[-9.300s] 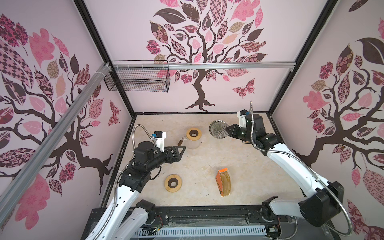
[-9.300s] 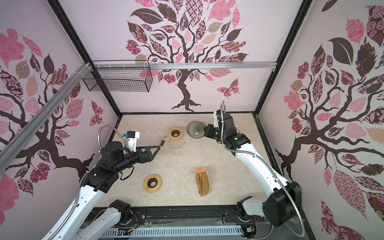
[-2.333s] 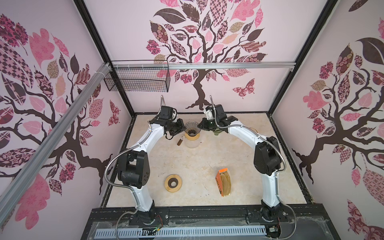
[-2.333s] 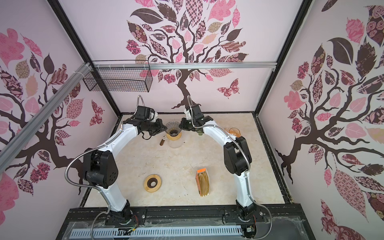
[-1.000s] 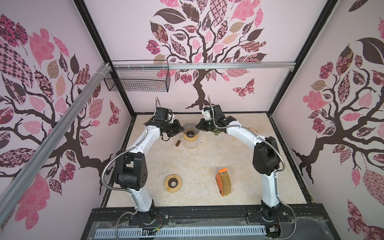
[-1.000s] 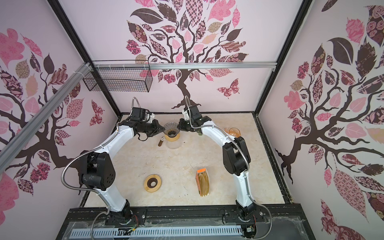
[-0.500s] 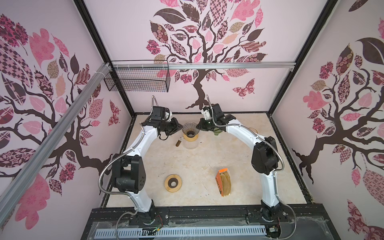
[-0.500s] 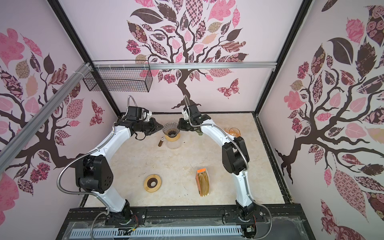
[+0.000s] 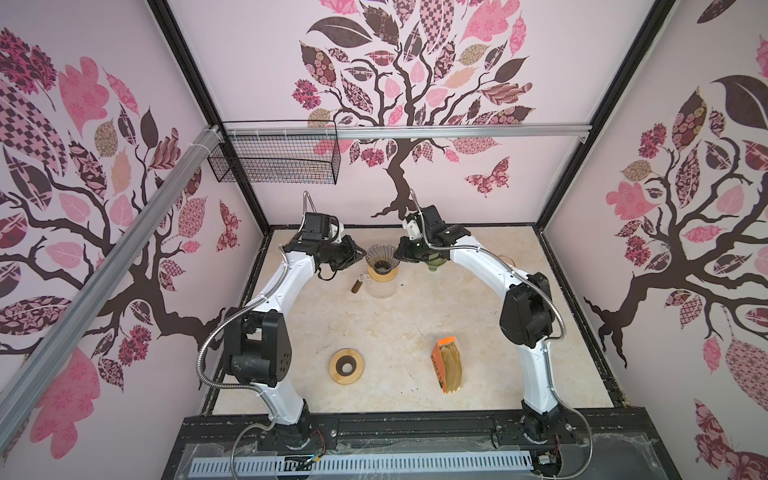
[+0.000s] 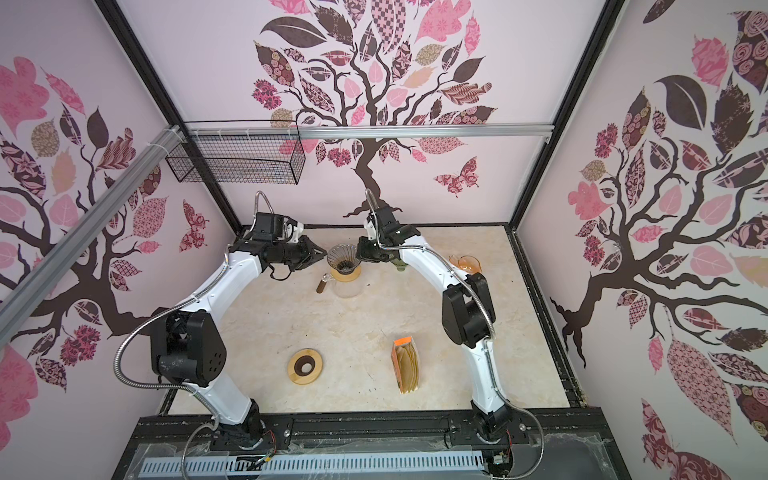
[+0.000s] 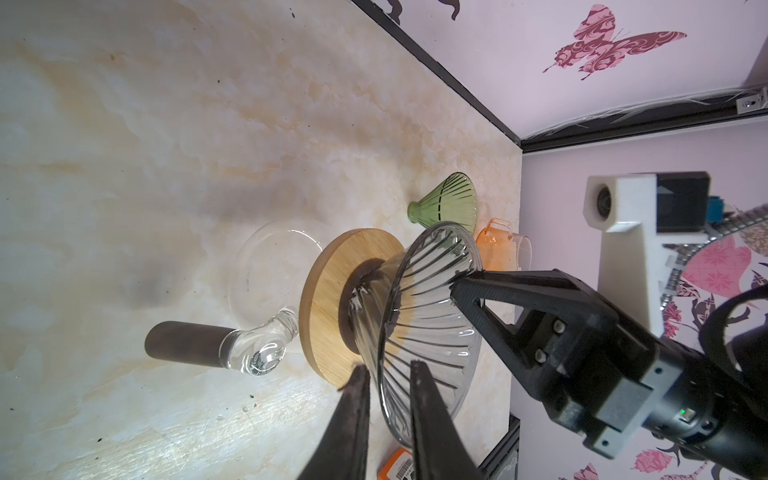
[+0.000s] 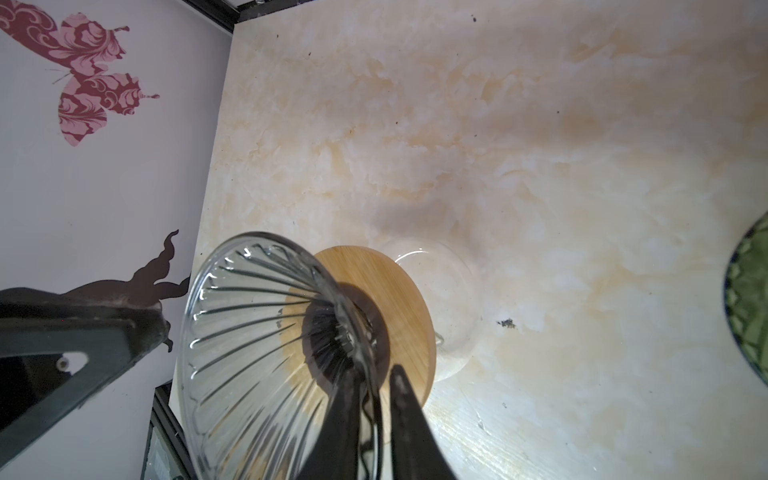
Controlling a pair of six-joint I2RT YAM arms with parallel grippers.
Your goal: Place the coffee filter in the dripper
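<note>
The clear ribbed glass dripper (image 9: 381, 255) (image 10: 341, 254) sits upright in a wooden collar (image 11: 332, 307) on a glass carafe (image 9: 382, 286). My left gripper (image 11: 388, 368) (image 9: 356, 255) straddles the dripper's (image 11: 428, 316) left rim, jaws slightly open, with a gap showing. On the opposite rim my right gripper (image 12: 374, 372) (image 9: 400, 252) likewise stands a little open around the glass (image 12: 257, 332). The coffee filters lie in an orange pack (image 9: 449, 365) (image 10: 407, 365) near the front right, untouched.
A green dripper (image 9: 434, 262) (image 11: 446, 203) and an orange glass cup (image 10: 465, 262) (image 11: 503, 249) stand at the back right. A spare wooden ring (image 9: 347, 365) lies front left. The carafe's dark handle (image 11: 183, 345) points left. A wire basket (image 9: 274, 158) hangs on the back wall.
The dripper, once carried at the back right, now rests on the carafe's collar. Over the last second both grippers stayed at its rim and their jaws parted slightly.
</note>
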